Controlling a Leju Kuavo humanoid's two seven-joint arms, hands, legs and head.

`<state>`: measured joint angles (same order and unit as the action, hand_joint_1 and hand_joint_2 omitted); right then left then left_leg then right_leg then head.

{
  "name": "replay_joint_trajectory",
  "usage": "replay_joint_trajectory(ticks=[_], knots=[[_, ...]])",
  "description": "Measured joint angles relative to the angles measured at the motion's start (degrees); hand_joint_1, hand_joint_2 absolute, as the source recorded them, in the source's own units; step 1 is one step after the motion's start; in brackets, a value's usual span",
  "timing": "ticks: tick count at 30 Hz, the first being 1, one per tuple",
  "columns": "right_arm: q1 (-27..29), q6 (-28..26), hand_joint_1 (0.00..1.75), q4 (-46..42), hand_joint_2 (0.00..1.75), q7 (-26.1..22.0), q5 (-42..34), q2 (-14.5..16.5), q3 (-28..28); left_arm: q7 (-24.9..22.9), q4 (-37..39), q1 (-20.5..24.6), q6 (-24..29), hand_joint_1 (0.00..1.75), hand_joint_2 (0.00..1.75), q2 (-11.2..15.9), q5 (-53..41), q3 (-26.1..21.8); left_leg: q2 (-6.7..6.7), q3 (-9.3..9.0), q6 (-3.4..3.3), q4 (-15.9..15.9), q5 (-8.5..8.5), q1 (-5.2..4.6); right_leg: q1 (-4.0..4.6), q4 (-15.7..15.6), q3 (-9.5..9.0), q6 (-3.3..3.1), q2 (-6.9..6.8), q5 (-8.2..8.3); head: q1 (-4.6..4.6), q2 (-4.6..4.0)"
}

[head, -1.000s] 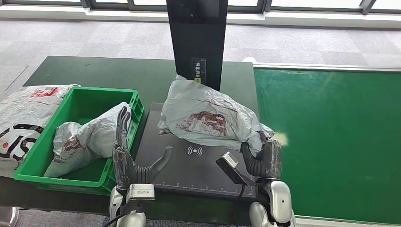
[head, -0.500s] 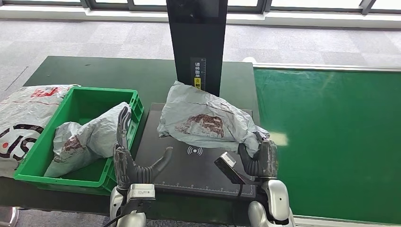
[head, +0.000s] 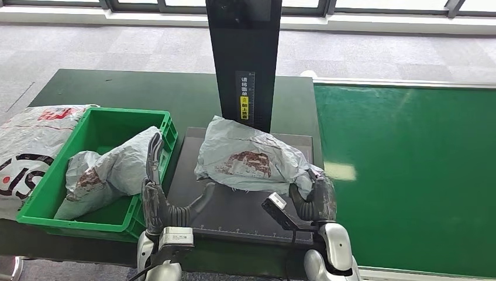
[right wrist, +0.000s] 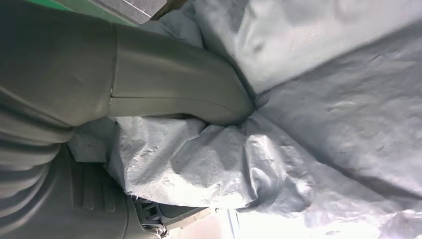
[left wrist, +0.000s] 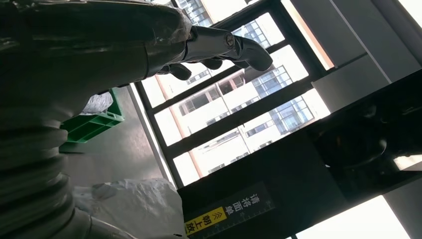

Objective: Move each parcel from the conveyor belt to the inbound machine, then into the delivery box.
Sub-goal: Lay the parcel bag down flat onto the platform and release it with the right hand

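A crumpled grey parcel (head: 245,158) with a dark red print hangs in the air above the black plate of the inbound machine (head: 234,211). My right hand (head: 313,199) grips the parcel's right corner; in the right wrist view its thumb (right wrist: 174,79) digs into the grey film (right wrist: 323,99). My left hand (head: 161,199) stands open at the plate's front left corner, fingers up beside the green delivery box (head: 126,112), holding nothing. A second grey parcel (head: 108,170) lies inside the box. In the left wrist view the fingers (left wrist: 229,47) are raised against the windows.
The machine's black post (head: 243,52) with a yellow label rises behind the plate. The green conveyor belt (head: 409,170) runs along the right. A large white printed bag (head: 29,140) lies left of the box on the dark table.
My right hand has lowered the parcel toward the plate and a little left, uncovering the yellow label on the post. The left hand has stayed nearly still.
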<state>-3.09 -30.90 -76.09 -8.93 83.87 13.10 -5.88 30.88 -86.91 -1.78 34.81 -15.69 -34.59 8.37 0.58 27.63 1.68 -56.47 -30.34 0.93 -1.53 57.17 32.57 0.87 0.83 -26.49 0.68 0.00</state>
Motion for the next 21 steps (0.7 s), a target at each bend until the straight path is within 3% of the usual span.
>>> replay_joint_trajectory(ticks=[3,10,17,21], knots=[[0.14,0.73,0.00,0.30,0.00,0.07,-0.98,-0.02,0.10,-0.07,0.08,0.05,-0.39,0.00,1.75,0.00,-0.01,0.00,0.00,-0.03,0.00,0.00,0.00,0.00,0.00,0.00,0.00,0.00,0.00,0.00,0.00,0.00],[1.45,1.15,0.00,-0.28,0.00,-3.62,-6.28,-0.03,0.26,-0.50,0.27,0.13,-0.71,0.00,1.75,0.00,-0.57,0.00,-0.02,-0.04,0.00,0.00,0.00,0.00,0.00,0.00,0.00,0.00,0.02,0.00,0.00,0.00],[1.86,1.15,0.00,-1.09,0.00,-4.17,-7.07,-0.03,0.26,-0.52,0.36,0.15,-0.70,0.00,1.75,0.00,-0.63,0.00,-0.03,-0.05,0.00,0.00,0.00,0.00,0.00,0.00,-0.01,0.00,0.02,0.00,0.00,0.00],[2.43,-3.24,0.00,-2.53,0.00,-7.95,-12.64,-0.03,0.26,-0.89,0.54,0.17,-0.36,0.00,1.75,0.00,-1.13,0.00,0.00,-0.05,0.00,-0.01,0.00,-0.01,0.00,0.00,0.00,0.00,0.00,0.00,0.00,0.00]])
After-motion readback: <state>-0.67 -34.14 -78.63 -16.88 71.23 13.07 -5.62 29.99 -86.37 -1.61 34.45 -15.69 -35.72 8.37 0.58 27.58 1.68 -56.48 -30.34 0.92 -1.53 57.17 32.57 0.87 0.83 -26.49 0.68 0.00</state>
